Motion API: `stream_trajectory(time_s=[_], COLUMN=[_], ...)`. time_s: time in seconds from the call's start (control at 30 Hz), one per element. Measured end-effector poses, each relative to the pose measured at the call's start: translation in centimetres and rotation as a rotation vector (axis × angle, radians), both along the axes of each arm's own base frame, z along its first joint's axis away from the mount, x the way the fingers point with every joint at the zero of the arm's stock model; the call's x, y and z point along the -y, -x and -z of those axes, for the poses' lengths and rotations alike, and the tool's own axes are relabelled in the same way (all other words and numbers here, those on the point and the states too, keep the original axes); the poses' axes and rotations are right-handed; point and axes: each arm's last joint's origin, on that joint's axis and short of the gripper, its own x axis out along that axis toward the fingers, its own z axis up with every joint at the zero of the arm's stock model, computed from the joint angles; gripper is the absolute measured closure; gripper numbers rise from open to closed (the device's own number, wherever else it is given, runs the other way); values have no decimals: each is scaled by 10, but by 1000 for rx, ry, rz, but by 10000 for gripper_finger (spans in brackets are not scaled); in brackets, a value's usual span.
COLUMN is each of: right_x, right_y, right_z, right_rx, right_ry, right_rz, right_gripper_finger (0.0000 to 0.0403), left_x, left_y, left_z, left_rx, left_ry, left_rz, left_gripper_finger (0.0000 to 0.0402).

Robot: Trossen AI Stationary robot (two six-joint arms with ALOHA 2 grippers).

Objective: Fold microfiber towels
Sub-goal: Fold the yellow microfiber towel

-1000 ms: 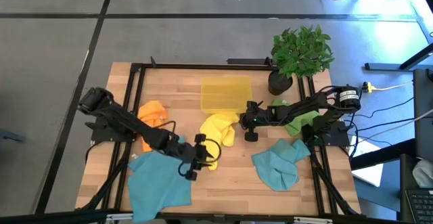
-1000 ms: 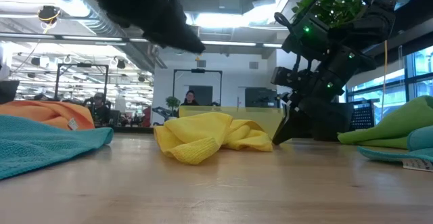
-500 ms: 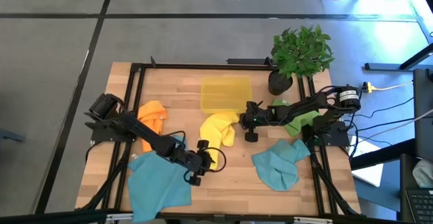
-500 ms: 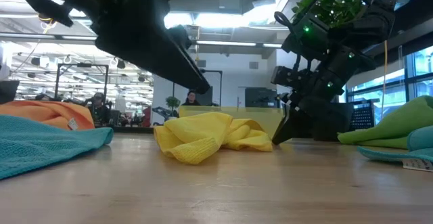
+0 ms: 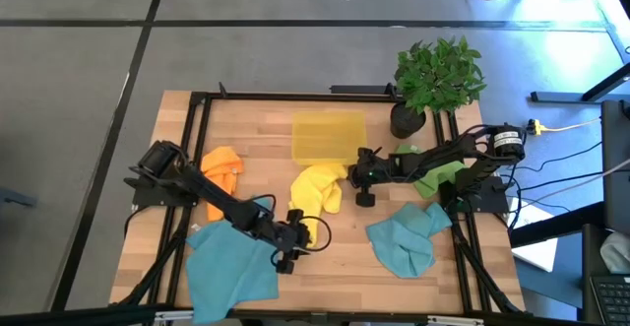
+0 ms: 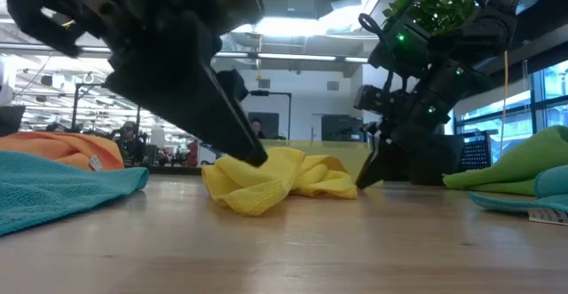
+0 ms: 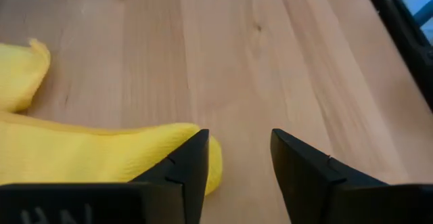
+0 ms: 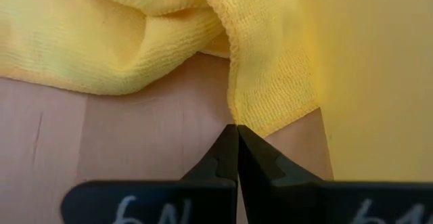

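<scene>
Yellow towel [image 5: 317, 189] mid-bench, crumpled, unfolded; lies just below yellow bin [image 5: 329, 136] in high view. Long axis runs roughly bin-end to front-edge, slightly slanted; narrow lower end points toward left pincer [image 5: 292, 239].

Left pincer low over bench [image 5: 345, 252] at towel's lower end, jaws apart, nothing between them. Wrist view: one finger [image 7: 183, 166] touching or overlapping towel's rounded hem [image 7: 101, 160], other finger [image 7: 304, 170] over bare wood. So towel sits off to one side of gap, not centred. Judged: needs small sideways shift toward cloth before closing, else pinches air.

Right pincer [image 5: 364, 180] at towel's upper right edge, near bin; clenched, tips right on a towel corner [image 8: 270, 95]. Whether any cloth is caught: can't tell, prob. not.

Both arms near; left nearer lower end, right nearer upper end.

Others: teal towel [image 5: 228, 267] front left, second teal towel [image 5: 406, 237] front right, orange towel [image 5: 221, 165] left, green towel [image 5: 433, 175] far right, under right arm. All unfolded.
</scene>
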Motion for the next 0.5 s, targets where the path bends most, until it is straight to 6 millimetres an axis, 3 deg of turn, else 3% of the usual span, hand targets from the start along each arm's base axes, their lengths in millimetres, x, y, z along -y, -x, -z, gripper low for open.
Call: stream_trajectory(time_s=[0.23, 0.5], right_x=[0, 0], right_y=[-7, -8], right_z=[-6, -7], right_rx=[25, 28], right_ry=[-12, -25], right_rz=[-14, -23], right_gripper_finger=[399, 399], left_x=[2, 3], left_y=[1, 0], left_z=[14, 32], left_rx=[-21, -63], left_ry=[-100, -119], left_rz=[-10, -15], left_gripper_finger=[195, 197])
